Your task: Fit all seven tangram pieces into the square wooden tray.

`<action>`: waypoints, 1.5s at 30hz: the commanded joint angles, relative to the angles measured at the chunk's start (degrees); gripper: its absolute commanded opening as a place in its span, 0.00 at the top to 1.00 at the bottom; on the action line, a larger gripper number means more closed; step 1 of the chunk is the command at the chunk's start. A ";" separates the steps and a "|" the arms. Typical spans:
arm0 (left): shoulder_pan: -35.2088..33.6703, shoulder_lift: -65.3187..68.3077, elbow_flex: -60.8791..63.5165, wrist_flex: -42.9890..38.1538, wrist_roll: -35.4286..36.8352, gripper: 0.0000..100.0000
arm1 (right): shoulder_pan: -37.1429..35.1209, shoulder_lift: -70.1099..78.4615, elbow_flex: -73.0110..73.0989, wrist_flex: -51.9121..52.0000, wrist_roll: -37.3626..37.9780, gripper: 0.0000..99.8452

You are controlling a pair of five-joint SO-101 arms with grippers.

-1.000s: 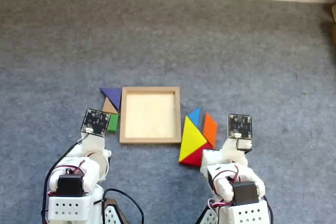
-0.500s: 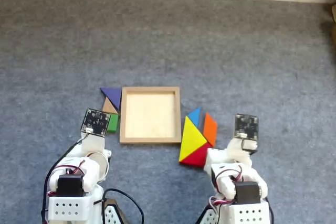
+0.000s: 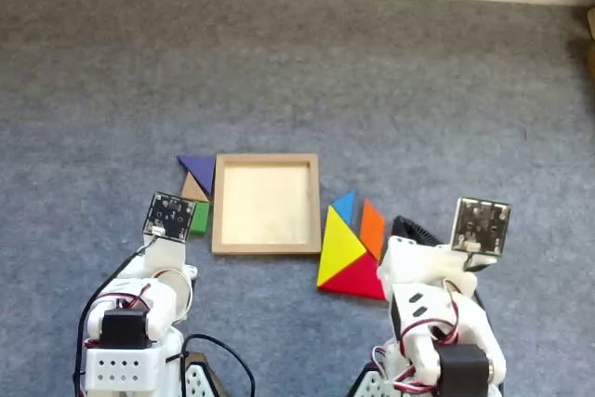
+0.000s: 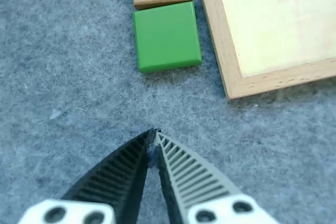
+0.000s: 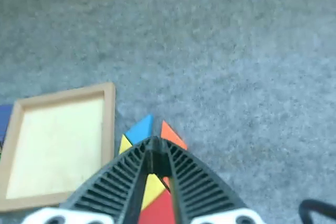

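The square wooden tray (image 3: 267, 249) lies empty at mid-table. Along its left side sit a purple triangle (image 3: 198, 170), a tan triangle (image 3: 192, 189) and a green square (image 3: 199, 218). To its right a blue triangle (image 3: 344, 205), an orange piece (image 3: 372, 227), a yellow triangle (image 3: 338, 244) and a red triangle (image 3: 358, 276) lie bunched together. My left gripper (image 4: 153, 135) is shut and empty, low over the carpet just short of the green square (image 4: 166, 36). My right gripper (image 5: 153, 142) is shut and empty, held high above the carpet just right of the orange piece.
Grey carpet covers the whole table. Open carpet stretches beyond the tray and to both sides. A black cable (image 5: 317, 209) lies near the right arm's base.
The right arm has lifted and swung to the right. The left arm has kept still. No piece has moved.
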State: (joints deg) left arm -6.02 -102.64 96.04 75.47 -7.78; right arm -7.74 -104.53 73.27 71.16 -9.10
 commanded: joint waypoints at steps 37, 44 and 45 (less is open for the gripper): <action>0.40 -1.80 1.10 0.35 -0.53 0.99 | -27.21 76.00 -20.88 -16.04 -10.11 0.78; 0.40 -1.80 1.10 0.35 -0.53 0.99 | -23.60 85.23 -21.14 -19.30 -9.85 0.78; 0.40 -1.80 1.10 0.35 -0.53 0.99 | -22.55 86.73 -21.23 -19.47 -9.85 0.78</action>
State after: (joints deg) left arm -6.02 -102.64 96.04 75.65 -7.78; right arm -33.41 -21.10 54.99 53.32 -18.68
